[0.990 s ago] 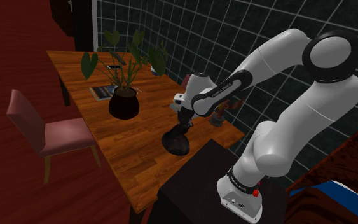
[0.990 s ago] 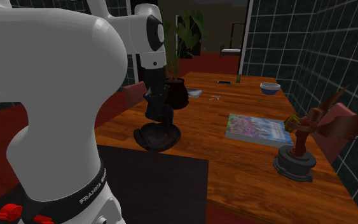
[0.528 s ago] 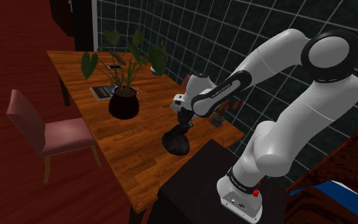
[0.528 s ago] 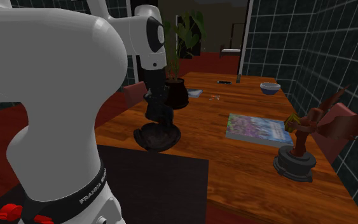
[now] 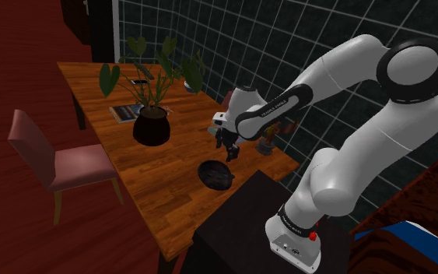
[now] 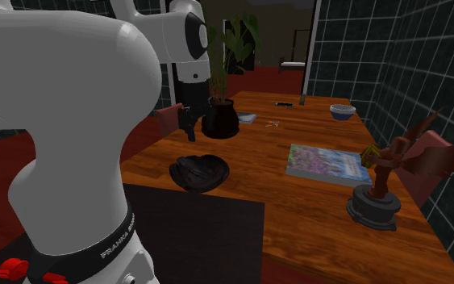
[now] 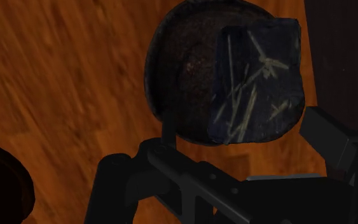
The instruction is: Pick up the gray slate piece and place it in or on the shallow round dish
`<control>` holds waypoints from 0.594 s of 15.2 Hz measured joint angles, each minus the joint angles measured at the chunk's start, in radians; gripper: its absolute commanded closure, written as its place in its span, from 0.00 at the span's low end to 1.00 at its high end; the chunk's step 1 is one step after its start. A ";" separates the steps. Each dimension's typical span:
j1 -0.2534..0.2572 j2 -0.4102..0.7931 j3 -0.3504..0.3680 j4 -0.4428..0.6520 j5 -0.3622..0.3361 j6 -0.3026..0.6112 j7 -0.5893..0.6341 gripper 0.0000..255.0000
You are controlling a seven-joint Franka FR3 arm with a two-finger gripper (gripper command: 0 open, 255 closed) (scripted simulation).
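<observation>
Bare wooden table (image 7: 56,83) lies open beside the dark round dish (image 7: 177,76), where I see the slate piece (image 7: 257,79), blue-gray with pale scratches, lying flat on the half nearer the black stand (image 7: 343,57) at the table's edge. Its long axis runs toward my gripper (image 7: 244,143), whose fingers are spread and empty.

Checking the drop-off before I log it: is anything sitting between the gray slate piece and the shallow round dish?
Nothing visible does. The slate piece lies inside the dish, resting on its dark inner surface toward one side. The gripper hangs above them, open, touching neither.
</observation>
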 measured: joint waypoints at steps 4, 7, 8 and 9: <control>-0.008 -0.100 0.015 0.017 -0.012 -0.116 0.009 0.00; -0.007 -0.106 0.018 0.019 -0.011 -0.125 0.010 0.00; -0.007 -0.106 0.018 0.019 -0.011 -0.126 0.010 0.00; -0.007 -0.106 0.018 0.019 -0.011 -0.127 0.011 0.00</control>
